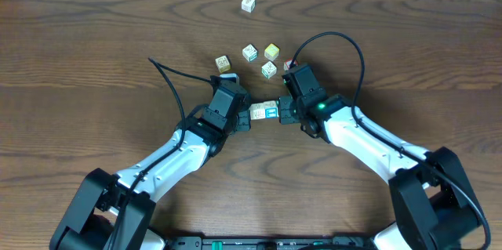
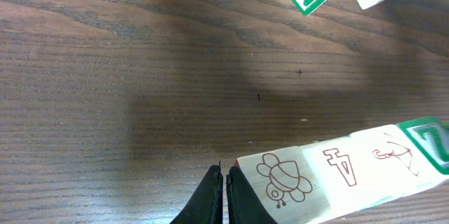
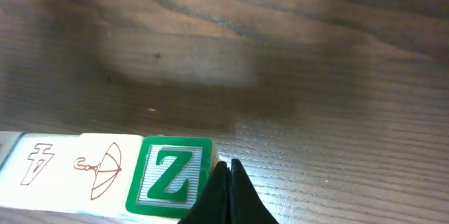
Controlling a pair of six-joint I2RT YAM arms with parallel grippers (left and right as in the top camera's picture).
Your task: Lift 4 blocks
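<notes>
Clenched on nothing, pressed end-on: left gripper [image 2: 224, 194] against the bug-printed end of the 4 blocks [image 1: 263, 111], right gripper [image 3: 228, 182] against the Z block [image 3: 170, 175]. Row located mid-worktop [image 1: 94, 38], loose cubes [image 1: 249, 51] toward the far edge. Whether clear of the surface: cannot tell. Light, rigid, smooth wood; likely to buckle. Push on end-face centres, squeezing along the row's axis

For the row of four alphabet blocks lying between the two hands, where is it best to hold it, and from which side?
At its two end faces: left hand against the bug block, right hand against the Z block, pressing inward along the row. The cubes are separate, so probably only end pressure keeps them together.
</notes>
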